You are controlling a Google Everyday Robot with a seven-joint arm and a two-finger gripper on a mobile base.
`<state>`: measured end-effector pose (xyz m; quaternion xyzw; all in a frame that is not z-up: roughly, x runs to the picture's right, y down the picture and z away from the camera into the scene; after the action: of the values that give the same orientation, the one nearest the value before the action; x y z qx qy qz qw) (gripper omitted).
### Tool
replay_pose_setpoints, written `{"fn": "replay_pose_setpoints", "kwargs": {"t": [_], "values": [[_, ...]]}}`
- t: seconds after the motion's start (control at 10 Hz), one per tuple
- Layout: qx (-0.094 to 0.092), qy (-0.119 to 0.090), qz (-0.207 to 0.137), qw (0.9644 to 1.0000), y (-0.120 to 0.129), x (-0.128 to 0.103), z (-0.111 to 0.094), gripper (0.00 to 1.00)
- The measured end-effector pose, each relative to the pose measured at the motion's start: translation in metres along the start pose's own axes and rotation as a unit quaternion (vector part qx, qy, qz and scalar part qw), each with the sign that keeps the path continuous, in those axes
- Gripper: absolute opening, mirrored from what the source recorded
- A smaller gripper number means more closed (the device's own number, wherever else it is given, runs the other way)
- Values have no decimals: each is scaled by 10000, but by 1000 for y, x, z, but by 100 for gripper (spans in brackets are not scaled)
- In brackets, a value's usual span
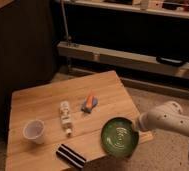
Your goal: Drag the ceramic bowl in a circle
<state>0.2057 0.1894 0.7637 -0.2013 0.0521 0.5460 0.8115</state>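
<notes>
The ceramic bowl (pixel 119 138), dark green and glossy with faint rings inside, is held up above the front right corner of the wooden table (pixel 43 102), with its near rim over the table's edge. My gripper (pixel 137 128) comes in from the right on a white arm (pixel 170 119) and is shut on the bowl's right rim. The arm's end hides the fingertips themselves.
A translucent white cup (pixel 34 131) stands at the front left. A small pale bottle (pixel 65 117) lies mid-table, an orange and blue item (pixel 90 103) behind it, and a black striped object (pixel 70 155) at the front edge. A dark shelf unit is behind the table.
</notes>
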Motion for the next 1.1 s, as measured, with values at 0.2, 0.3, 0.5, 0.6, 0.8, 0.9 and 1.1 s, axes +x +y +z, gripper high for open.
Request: {"fn": "replay_pose_setpoints", "kwargs": {"t": [0.2,0.3,0.5,0.6,0.8,0.9,1.1], "values": [[126,85,-295,9994,29,-24,7,0],[153,130,-419,9989,43,-38,12,0],[130,138,-568,9982,67,-68,19,0],[88,138,-577,9982,73,-83,19,0],[-45,161,-400,9991,64,-112,25,0],[-34,196,-221,9996,50,-121,28,0],[18,327,180,9993,19,-138,39,0]]}}
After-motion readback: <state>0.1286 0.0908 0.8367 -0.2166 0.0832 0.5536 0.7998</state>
